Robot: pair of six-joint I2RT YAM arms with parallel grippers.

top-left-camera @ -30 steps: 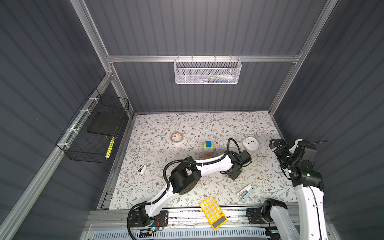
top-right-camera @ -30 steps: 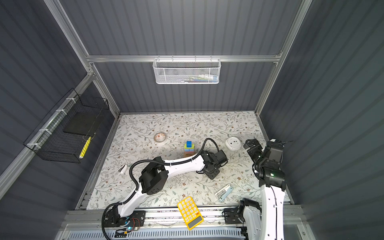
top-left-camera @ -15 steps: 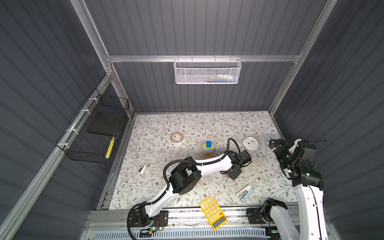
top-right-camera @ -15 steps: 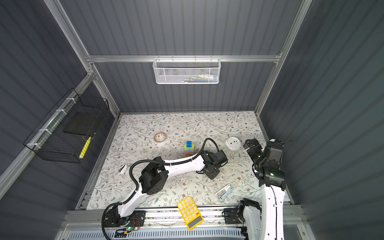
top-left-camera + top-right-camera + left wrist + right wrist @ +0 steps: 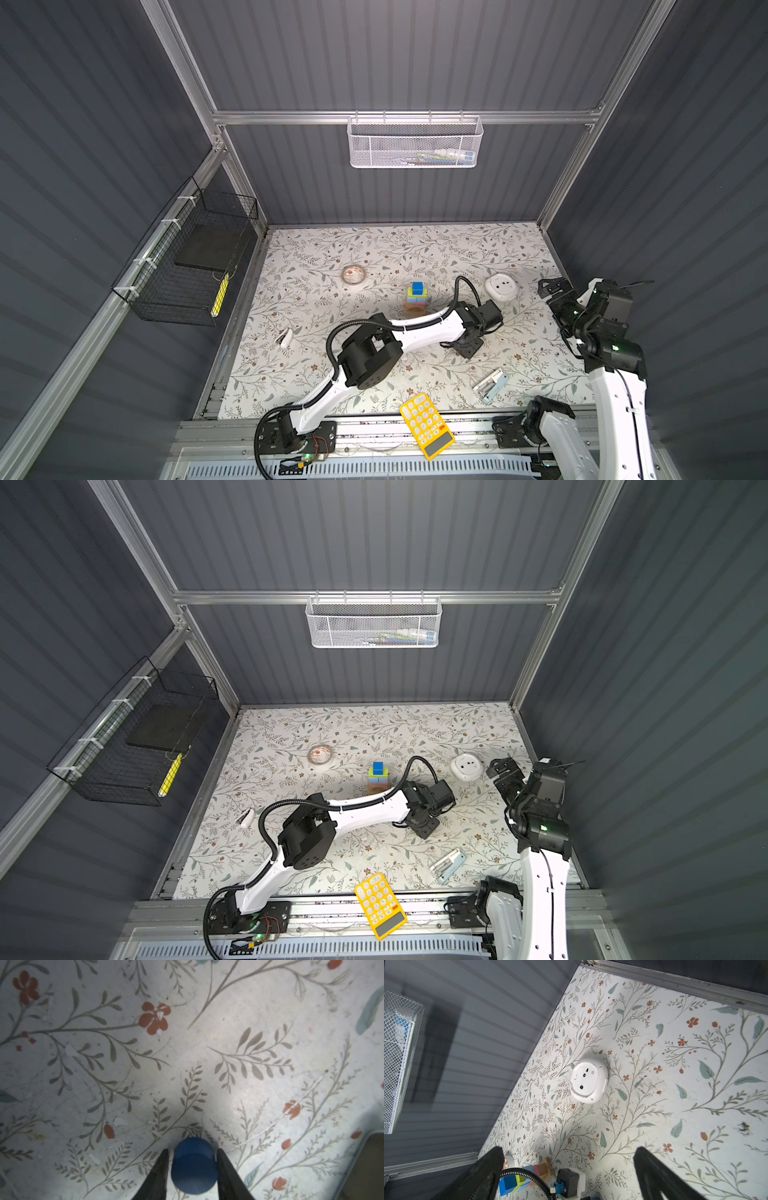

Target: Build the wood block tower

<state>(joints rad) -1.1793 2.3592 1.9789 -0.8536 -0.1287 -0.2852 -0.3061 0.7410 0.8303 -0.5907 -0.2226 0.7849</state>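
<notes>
The tower [image 5: 417, 297] [image 5: 378, 779] stands mid-table: tan wood blocks at the base, pink, light-blue and green above, and a dark-blue cube [image 5: 417, 287] on top. It also shows in the right wrist view, the tower [image 5: 529, 1176] lying behind a cable. My left gripper [image 5: 467, 348] [image 5: 424, 827] points down at the table to the right of the tower. In the left wrist view this gripper [image 5: 192, 1150] is part open around a dark-blue cylinder [image 5: 193, 1167] that rests on the table. My right gripper [image 5: 555, 293] [image 5: 568, 1151] hangs open and empty near the right wall.
A white round device [image 5: 500, 287] lies right of the tower, a pale-blue stapler [image 5: 490, 384] and a yellow calculator [image 5: 426, 424] lie near the front edge. A small round dish [image 5: 353, 274] sits at the back left. A black wire basket [image 5: 187, 266] hangs on the left wall.
</notes>
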